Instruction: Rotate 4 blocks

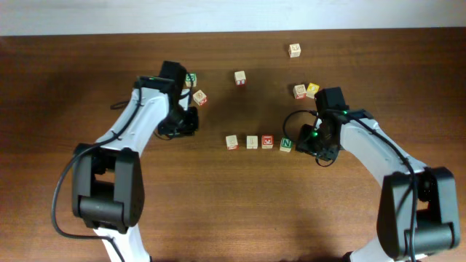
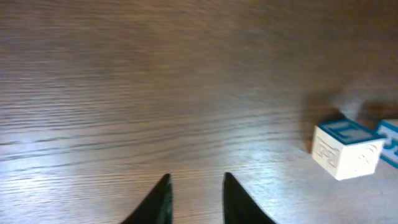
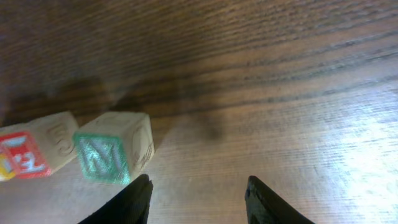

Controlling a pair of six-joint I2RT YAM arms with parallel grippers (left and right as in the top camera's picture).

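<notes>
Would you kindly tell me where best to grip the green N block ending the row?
Grip the green N block by its near and far faces, probably from above: it is a cube, and the red-marked block crowds one side.

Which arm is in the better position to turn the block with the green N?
The right. The right gripper is open just beside the green N block at the right end of the row. The left gripper is over bare table, away from the row.
</notes>
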